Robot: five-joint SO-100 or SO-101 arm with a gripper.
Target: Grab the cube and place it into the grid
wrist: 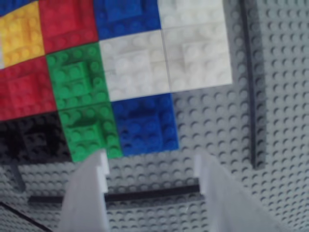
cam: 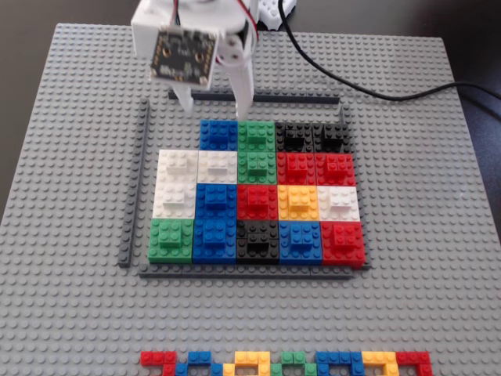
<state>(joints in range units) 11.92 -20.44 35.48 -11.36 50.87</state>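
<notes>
While jaws gape empty, blue studded cube [cam: 218,134] in grid's [cam: 243,271] top row.

- I'm looking at a hobby or lab-style test bench: a grey studded baseplate [cam: 70,313] sits on a dark tabletop.
- Toy bricks [cam: 258,200] fill its middle; a black cable [cam: 368,92] trails off the far right corner.

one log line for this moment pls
gripper: open, empty | above top edge of grid by blue cube | top-left cell: unfilled | baseplate: grey
</notes>
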